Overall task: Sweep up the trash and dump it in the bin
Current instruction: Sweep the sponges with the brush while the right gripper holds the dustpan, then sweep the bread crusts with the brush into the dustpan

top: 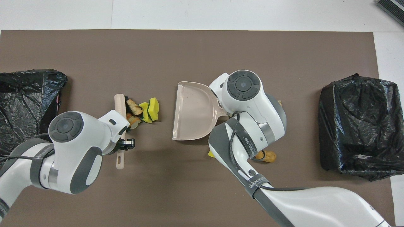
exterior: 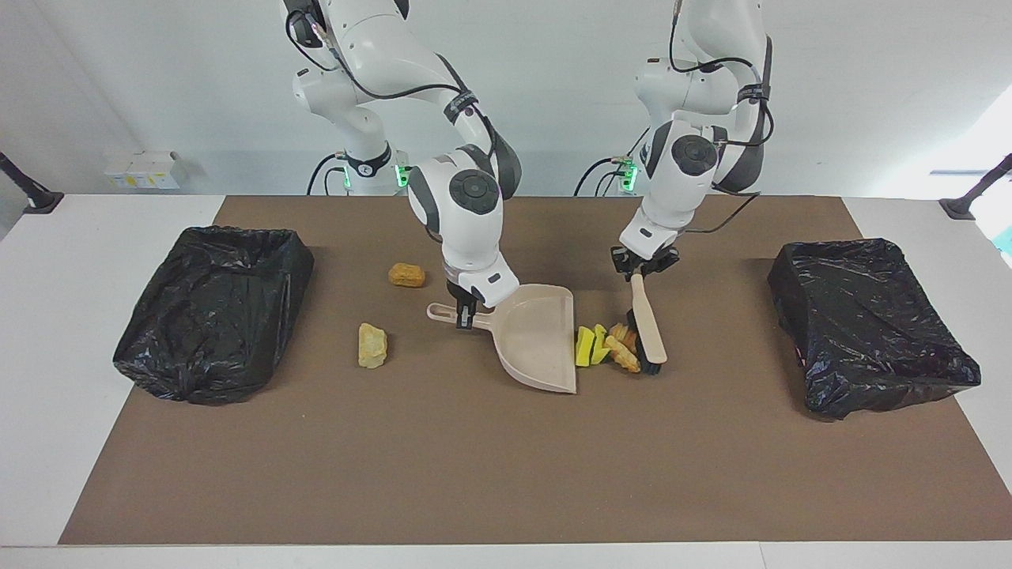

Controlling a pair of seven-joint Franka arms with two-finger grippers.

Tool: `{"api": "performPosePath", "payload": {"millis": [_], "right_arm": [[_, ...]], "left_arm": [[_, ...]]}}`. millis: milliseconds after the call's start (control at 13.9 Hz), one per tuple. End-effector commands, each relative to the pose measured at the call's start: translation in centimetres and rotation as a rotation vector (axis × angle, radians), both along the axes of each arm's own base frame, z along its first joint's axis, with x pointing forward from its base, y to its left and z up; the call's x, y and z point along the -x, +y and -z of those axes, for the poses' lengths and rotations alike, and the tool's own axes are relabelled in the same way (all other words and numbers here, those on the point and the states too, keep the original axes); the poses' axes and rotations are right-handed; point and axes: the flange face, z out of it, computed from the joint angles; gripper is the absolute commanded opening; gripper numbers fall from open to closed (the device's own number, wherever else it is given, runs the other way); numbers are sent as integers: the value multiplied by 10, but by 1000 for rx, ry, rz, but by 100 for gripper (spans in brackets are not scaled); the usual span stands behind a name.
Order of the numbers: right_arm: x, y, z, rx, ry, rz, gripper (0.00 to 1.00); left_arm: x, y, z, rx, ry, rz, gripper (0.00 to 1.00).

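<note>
Left tool (exterior: 637, 271) I've clamped on the brush (exterior: 648, 328), at 3 o'clock of the trash (exterior: 605, 348); right tool (exterior: 466, 310) clamped on the dustpan (exterior: 534, 340) handle, dustpan on the worktop (exterior: 474, 474).

The bins (exterior: 213, 308) are wearing crinkled, glossy black plastic liners. The dustpan (exterior: 538, 336) is looking like smooth beige plastic, the table mat (exterior: 506, 458) matt brown.

Brown mat (exterior: 474, 458) on white table (exterior: 103, 237) carried two black-lined bins (exterior: 213, 312), dustpan (exterior: 538, 340), trash pile (exterior: 605, 348) w/ brush (exterior: 650, 328), three stray lumps (exterior: 373, 345)
</note>
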Motion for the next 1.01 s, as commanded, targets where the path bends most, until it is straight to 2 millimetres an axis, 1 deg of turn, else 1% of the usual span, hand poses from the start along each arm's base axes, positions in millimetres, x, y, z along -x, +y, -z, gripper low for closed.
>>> {"api": "performPosePath", "payload": {"millis": [0, 72, 144, 287, 359, 574, 646, 718, 790, 862, 934], "right_arm": [[-2, 4, 6, 0, -31, -15, 0], [2, 14, 12, -1, -30, -17, 0], [5, 22, 14, -7, -37, -13, 0], [7, 30, 22, -13, -45, 11, 0], [7, 31, 22, -13, -45, 11, 0], [7, 30, 23, -12, -44, 13, 0], [7, 30, 23, -12, -44, 13, 0], [6, 30, 23, -11, -44, 12, 0], [6, 28, 23, -12, -44, 16, 0], [6, 28, 23, -10, -43, 15, 0], [5, 28, 23, -11, -44, 14, 0]], "left_arm": [[19, -42, 11, 57, 19, 31, 0], [21, -48, 10, 66, 22, 35, 0], [22, -55, 8, 70, 20, 45, 0], [28, -75, 3, 78, 18, 77, 0], [33, -85, -1, 106, 25, 73, 0], [26, -88, -36, 149, 24, 55, 0], [25, -86, -55, 161, 20, 56, 0], [23, -74, -75, 171, 17, 37, 0], [20, -53, -91, 169, 37, 13, 0], [18, -37, -97, 150, 77, -5, 0], [21, -28, -93, 125, 117, -7, 0]]}}
